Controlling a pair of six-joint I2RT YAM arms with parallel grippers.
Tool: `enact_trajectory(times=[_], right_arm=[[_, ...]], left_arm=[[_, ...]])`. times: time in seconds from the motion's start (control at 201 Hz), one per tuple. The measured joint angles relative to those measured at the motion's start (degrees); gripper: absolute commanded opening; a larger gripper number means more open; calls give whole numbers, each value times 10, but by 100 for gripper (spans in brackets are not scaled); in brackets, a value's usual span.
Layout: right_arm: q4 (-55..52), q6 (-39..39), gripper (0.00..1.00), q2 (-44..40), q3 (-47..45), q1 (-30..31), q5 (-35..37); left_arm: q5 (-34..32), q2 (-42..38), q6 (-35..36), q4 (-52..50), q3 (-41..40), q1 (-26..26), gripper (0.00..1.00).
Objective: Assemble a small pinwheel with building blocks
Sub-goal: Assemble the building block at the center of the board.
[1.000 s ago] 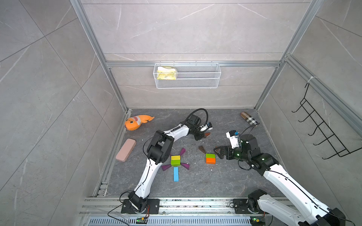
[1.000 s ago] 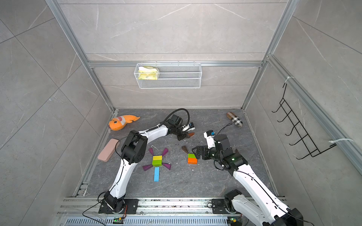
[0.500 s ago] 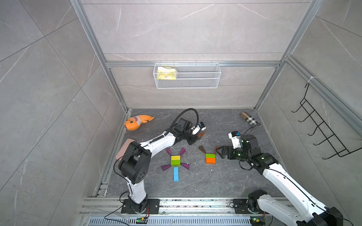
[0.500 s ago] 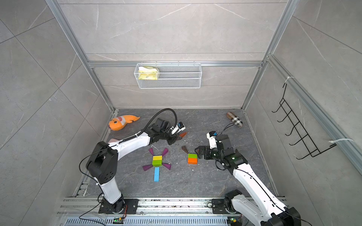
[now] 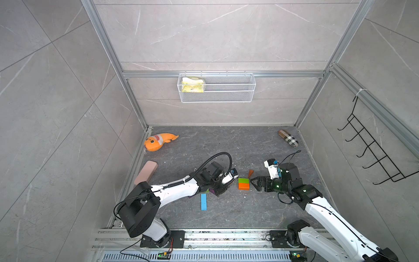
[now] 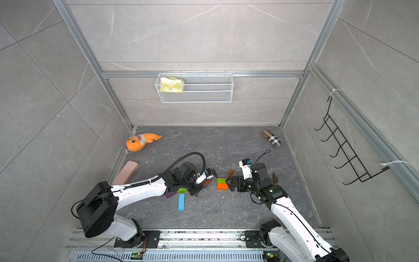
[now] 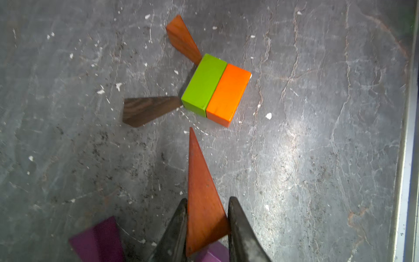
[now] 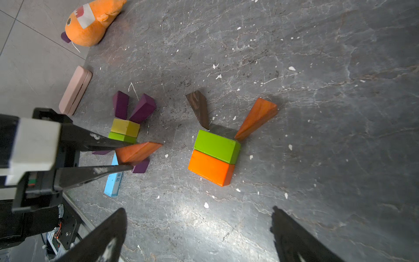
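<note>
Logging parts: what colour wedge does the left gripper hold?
The wedge is reddish orange; clearest in left wrist view.

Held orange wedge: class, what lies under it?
Under the orange wedge, a purple wedge shows at its wide end, bare tabletop elsewhere; the left gripper covers the rest.

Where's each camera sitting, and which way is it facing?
Both top views: high over the arm bases, looking down; whole arms, left gripper, right gripper.
Left wrist: behind that gripper, facing the green block; fingers clamping an orange wedge.
Right wrist: behind the open right gripper, facing the same block; its fingertips show.
Shared: both wrist views see that block.
</note>
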Motion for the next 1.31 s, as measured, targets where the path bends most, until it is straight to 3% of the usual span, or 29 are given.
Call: enact_trajectory(times=[0.388,1.309], right_arm=[[0,5,99,5,-1,0,-3],[-2,3,100,4,-1,0,-3]], left_arm=[[-42,21,-47,101,-42,-37,11],[-6,66,-60,132,-48,-49,11]])
